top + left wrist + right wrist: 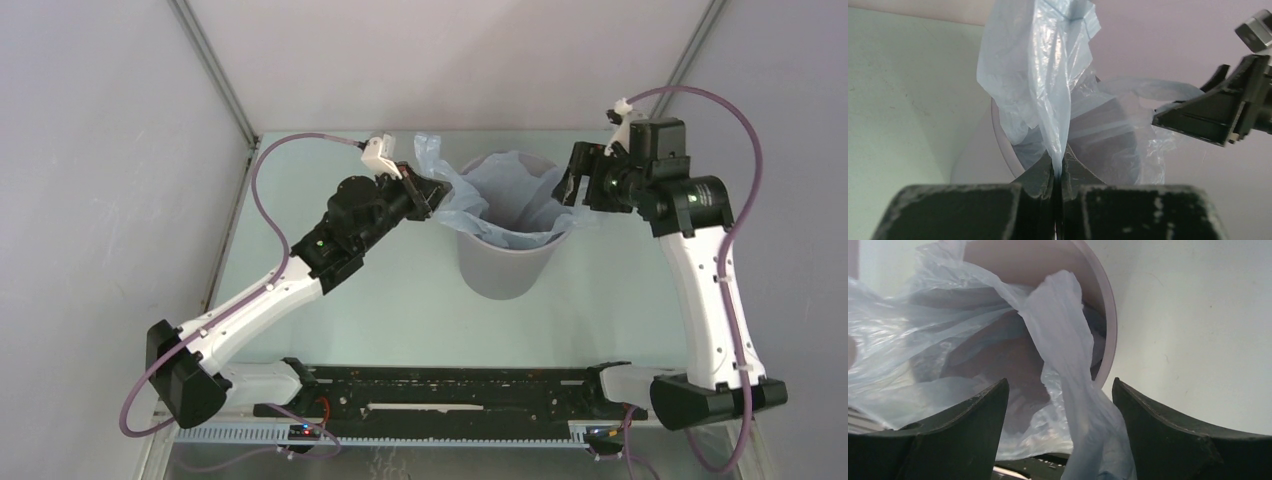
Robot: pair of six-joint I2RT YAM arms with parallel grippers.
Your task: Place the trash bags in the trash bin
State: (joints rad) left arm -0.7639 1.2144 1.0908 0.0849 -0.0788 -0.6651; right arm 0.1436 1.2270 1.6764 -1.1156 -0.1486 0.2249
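- The bag (512, 200), pale blue and crinkly, sat partly inside the bin (505, 272). Its body had sunk into the mouth, its edges spilled over the rim on both sides, and one flap stood up past the left rim.
- The bin stood upright on the desk (400, 310), toward the far edge and roughly midway between the left and right edges.
- The left gripper (432, 193) hung just beside the bin's left rim. Its wrist view showed the fingers pressed together on a gathered fold of the bag.
- The right gripper (571, 187) hovered at the right rim with its fingers spread wide. A twisted strand of the bag ran between them, but whether it touched either finger could not be told.
- On this evidence the job looked well past halfway: the bulk was in, but the flap and the overhang outside the rim were left to be tucked or pushed down.
- Two things likely stood in the way: the springy film, which may lift back out once let go, and a narrow mouth shared by two grippers.
- Around the scene, purple cables (305, 136) looped off each arm and a black rail (450, 392) ran along the near edge. Grey walls (110, 150) closed in the left, far and right sides.
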